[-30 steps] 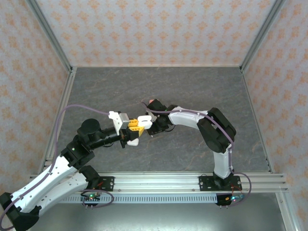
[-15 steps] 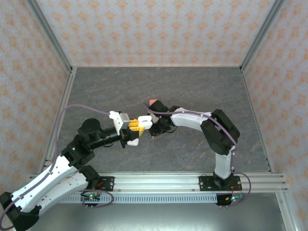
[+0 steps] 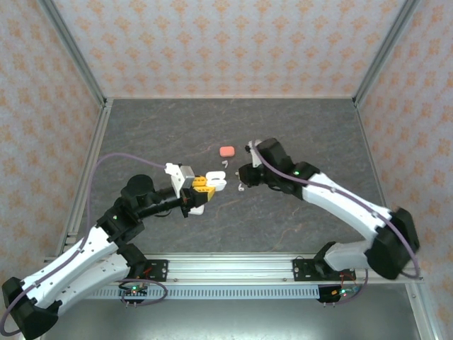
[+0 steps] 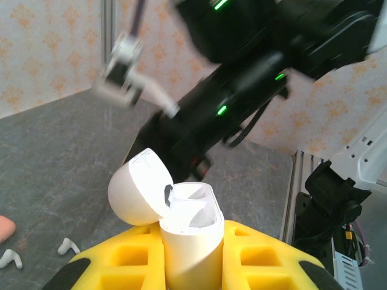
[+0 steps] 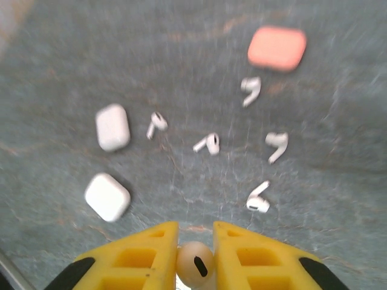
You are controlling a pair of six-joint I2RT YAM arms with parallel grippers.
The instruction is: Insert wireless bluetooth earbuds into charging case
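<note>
One white earbud (image 5: 195,264) is pinched tight in the right claw (image 5: 195,229), up off the tabletop (image 5: 181,66), and the open white case (image 4: 192,208) it must go into sits just to that claw's left, squeezed upright in the left claw (image 4: 189,248), with a small gap between them.

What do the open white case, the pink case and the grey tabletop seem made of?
The open white charging case looks like smooth satin plastic: soft shading on its rounded lid. The flat coral-pink case is likely matte plastic or silicone; too blurred to tell. The dark grey veined tabletop has a stone pattern with low sheen, perhaps printed laminate or mat.
</note>
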